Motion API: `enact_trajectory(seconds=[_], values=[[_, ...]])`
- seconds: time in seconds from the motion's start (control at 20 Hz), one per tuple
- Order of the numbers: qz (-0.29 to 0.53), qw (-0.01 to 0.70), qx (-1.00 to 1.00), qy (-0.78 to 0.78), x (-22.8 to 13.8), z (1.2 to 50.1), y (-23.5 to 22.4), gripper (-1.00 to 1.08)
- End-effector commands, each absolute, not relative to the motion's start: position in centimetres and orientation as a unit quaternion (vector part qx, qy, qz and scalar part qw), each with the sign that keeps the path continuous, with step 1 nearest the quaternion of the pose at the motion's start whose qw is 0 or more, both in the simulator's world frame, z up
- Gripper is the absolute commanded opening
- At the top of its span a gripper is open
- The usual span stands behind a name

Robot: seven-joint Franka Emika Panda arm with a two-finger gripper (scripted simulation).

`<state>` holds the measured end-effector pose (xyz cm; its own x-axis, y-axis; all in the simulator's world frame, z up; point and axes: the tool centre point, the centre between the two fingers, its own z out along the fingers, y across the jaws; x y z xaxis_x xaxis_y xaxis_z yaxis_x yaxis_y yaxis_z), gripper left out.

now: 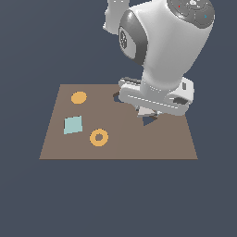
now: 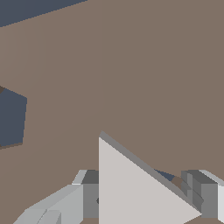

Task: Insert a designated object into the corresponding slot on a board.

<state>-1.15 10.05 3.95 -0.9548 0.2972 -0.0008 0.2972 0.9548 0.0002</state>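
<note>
Wrist view: gripper [image 2: 144,197] is clamping the light grey triangular piece [image 2: 135,192], one finger [image 2: 89,194] on each side. The piece is flat-faced, matte and sharp-cornered, and it is hanging over the flat brown board [image 2: 131,65]. A dark navy sliver is showing just past its long edge, probably the triangle slot [image 2: 165,175], mostly covered. The pentagon hole [image 2: 11,117] is sitting well apart. Exterior view: the arm is hiding most of the grasp; the slot [image 1: 148,121] is peeking out below the piece [image 1: 146,111]. Orange disc [image 1: 78,97], teal square [image 1: 72,125] and orange ring [image 1: 98,137] are lying toward the exterior view's left, apart, with bare board around the slot.
</note>
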Motion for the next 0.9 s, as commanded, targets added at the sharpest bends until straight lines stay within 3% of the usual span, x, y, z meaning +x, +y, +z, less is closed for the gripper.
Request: enact_trajectory(seconds=[0.0, 0.85], values=[[0.000, 0.001, 0.112, 0.994, -0.7, 4.0, 10.3, -1.00], [0.000, 0.000, -0.015, 1.000, 0.5, 4.1, 11.4, -1.00]])
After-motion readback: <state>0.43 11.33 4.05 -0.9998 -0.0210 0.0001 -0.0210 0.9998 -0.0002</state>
